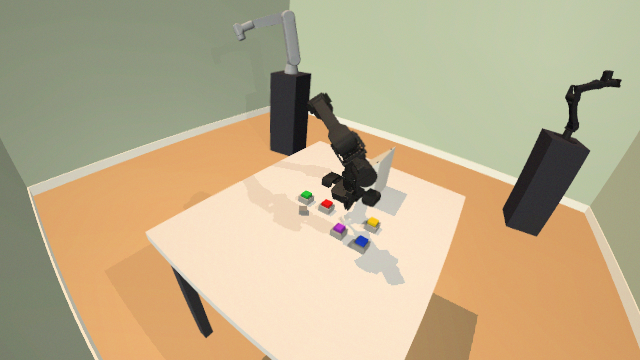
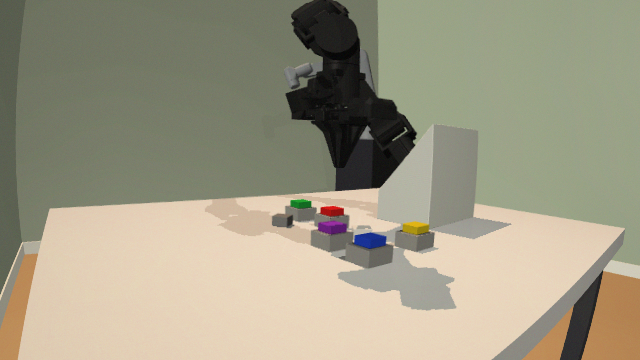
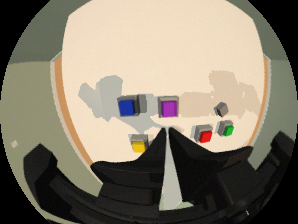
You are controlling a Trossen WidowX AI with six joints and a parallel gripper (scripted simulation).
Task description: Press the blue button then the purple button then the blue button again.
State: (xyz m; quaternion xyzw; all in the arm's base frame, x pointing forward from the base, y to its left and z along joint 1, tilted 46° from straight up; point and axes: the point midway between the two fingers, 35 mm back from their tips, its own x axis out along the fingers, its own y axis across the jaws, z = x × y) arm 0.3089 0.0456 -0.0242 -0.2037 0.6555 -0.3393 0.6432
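The blue button (image 1: 361,241) (image 2: 370,240) (image 3: 126,107) and the purple button (image 1: 339,228) (image 2: 332,227) (image 3: 169,108) sit side by side on grey bases, both with their caps raised. My gripper (image 1: 348,206) (image 2: 339,166) (image 3: 166,131) is shut, with nothing between its fingertips. It points down and hangs well above the table, touching no button. In the wrist view the purple button shows just beyond the fingertips, and the blue one is farther left.
A yellow button (image 1: 373,222) (image 2: 415,228) (image 3: 138,146), a red button (image 1: 327,204) (image 2: 332,211) (image 3: 205,136) and a green button (image 1: 306,194) (image 2: 300,204) (image 3: 229,130) are nearby. A small grey block (image 1: 303,210) (image 2: 282,220) (image 3: 221,109) lies by the green one. A white upright panel (image 1: 384,170) (image 2: 452,175) stands behind the yellow one.
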